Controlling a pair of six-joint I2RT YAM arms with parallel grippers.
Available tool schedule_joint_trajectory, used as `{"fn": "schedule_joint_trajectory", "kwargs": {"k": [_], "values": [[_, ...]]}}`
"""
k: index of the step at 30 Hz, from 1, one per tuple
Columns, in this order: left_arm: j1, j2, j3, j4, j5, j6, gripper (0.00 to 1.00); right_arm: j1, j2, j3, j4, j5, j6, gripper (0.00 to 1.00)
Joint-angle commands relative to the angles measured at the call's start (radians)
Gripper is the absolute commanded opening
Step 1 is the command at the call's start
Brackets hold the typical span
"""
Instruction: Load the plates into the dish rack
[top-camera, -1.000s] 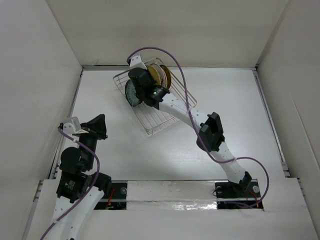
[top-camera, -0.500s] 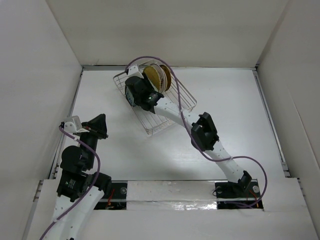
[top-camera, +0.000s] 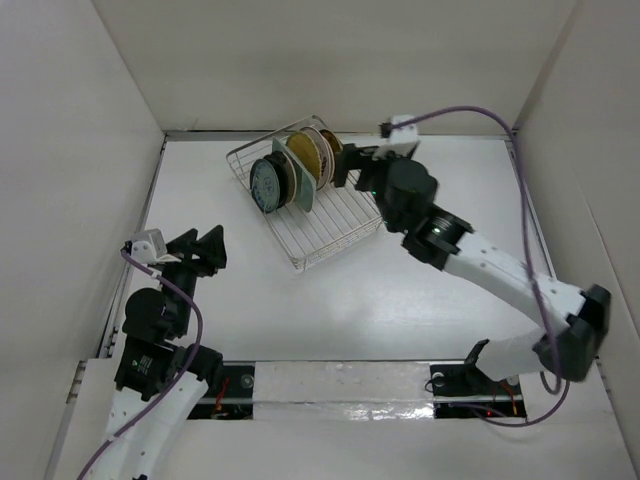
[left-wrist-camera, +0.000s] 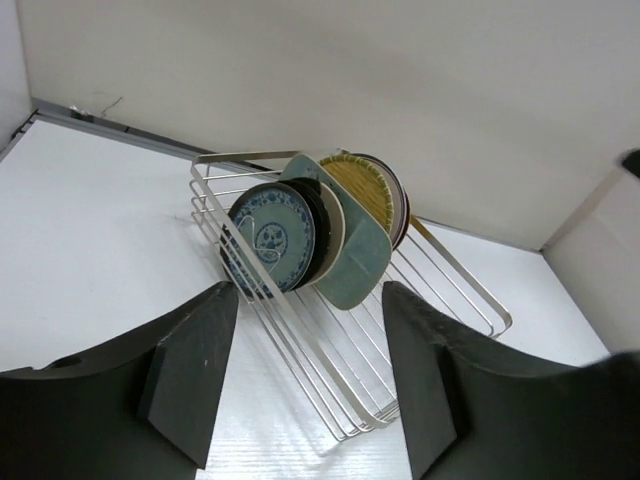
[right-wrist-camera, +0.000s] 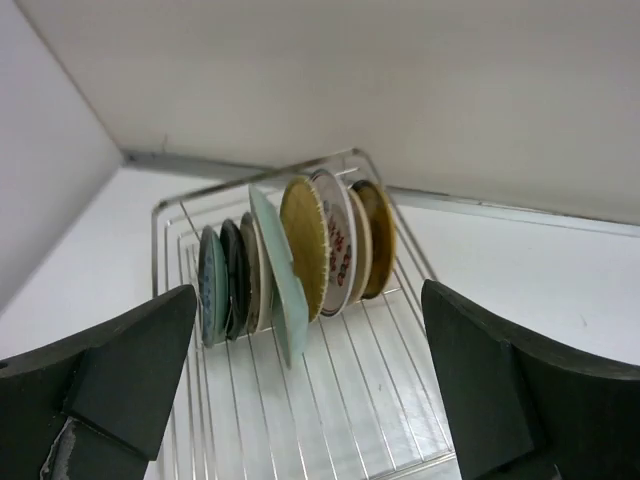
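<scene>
Right gripper (top-camera: 342, 168) is spread wide w/ nothing between its fingers. It sits just off the far-right side of the rack (top-camera: 330, 240), pointing at the row of plates (top-camera: 295, 165). A sec ago it was down over the rack's near-left end, pressed together on the green plate (left-wrist-camera: 270, 235). Since then it has let go, opened fully and swung back across to the far side.

Teal plate now stands on edge by itself at the front of the row, in a slot, face toward the left arm. Behind it come a black plate, a pale one, then the green plate (right-wrist-camera: 275, 270), which is rectangular, taller than the rest and leaning a bit. After that a tan one, white w/ red marks, and brown-gold at the back. All upright, packed close in the far half of the rack; near half is bare wire.

Left gripper (top-camera: 200, 250) is well apart from the rack, raised at the left over the counter (top-camera: 430, 300). It was pinched shut a sec ago and is now parted and empty; arm approx. where it was.

No plates show on the counter in any view, so the load looks done. Both grippers releasing reads as wrap-up, prob. retreat next.
</scene>
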Motion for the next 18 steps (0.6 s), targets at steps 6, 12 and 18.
{"fn": "schedule_joint_trajectory", "kwargs": {"k": [6,12,18], "values": [[-0.007,0.021,-0.017,0.078,0.016,0.023,0.84,-0.118,-0.405,-0.529,-0.020,0.045,0.270,1.00],[-0.007,0.041,-0.040,0.135,0.053,0.039,0.95,-0.181,-0.582,-0.640,-0.066,0.059,0.316,1.00],[-0.007,0.064,-0.045,0.138,0.048,0.053,0.98,-0.194,-0.560,-0.632,-0.051,-0.079,0.340,1.00]]}}
